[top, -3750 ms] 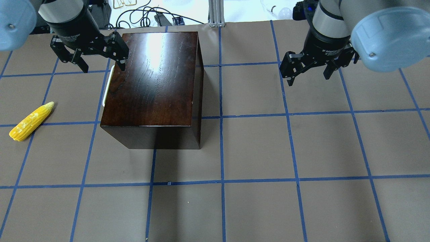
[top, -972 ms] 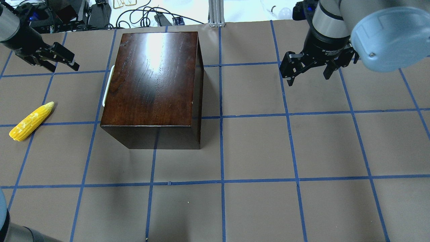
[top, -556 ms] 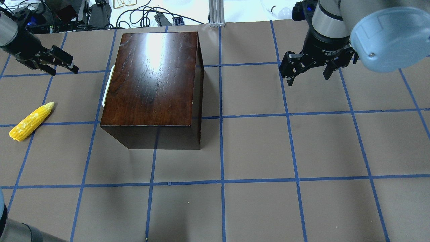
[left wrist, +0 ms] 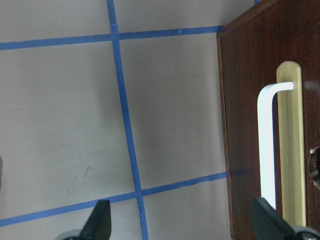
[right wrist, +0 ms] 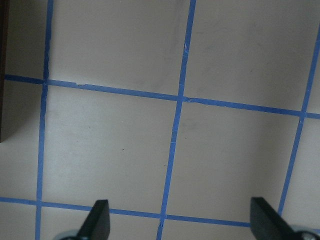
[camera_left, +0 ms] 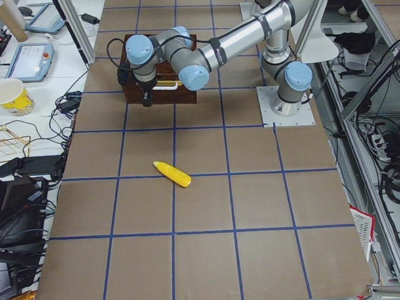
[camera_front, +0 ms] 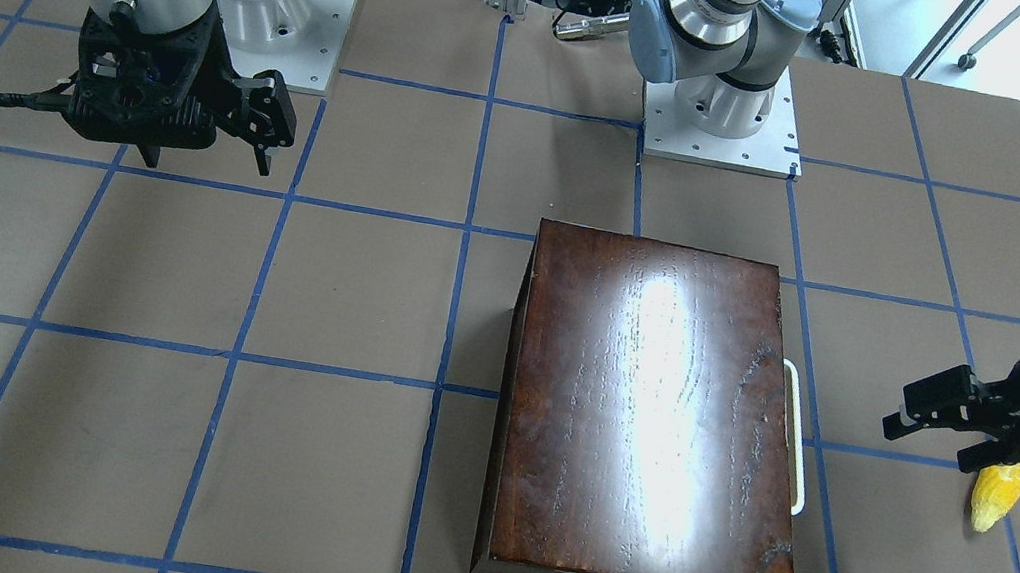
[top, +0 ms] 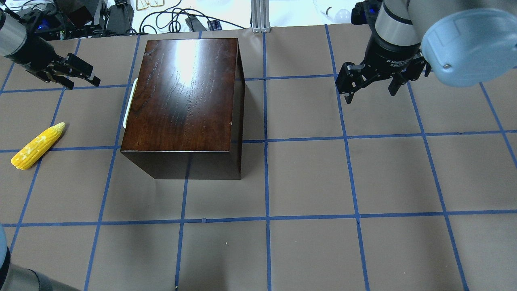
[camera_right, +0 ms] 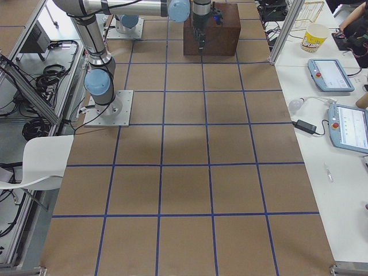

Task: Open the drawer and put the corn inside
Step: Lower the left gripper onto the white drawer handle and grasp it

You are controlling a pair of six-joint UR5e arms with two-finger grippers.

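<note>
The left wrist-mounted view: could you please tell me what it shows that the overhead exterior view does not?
Only the left wrist-mounted view shows the drawer front face-on, with a pale yellowish strip behind its white handle. Only the overhead view shows the corn lying apart from the box, the box's glossy top and the open right gripper. Both show the handle, a thin white sliver from overhead, and the open left gripper, which holds nothing.
</note>
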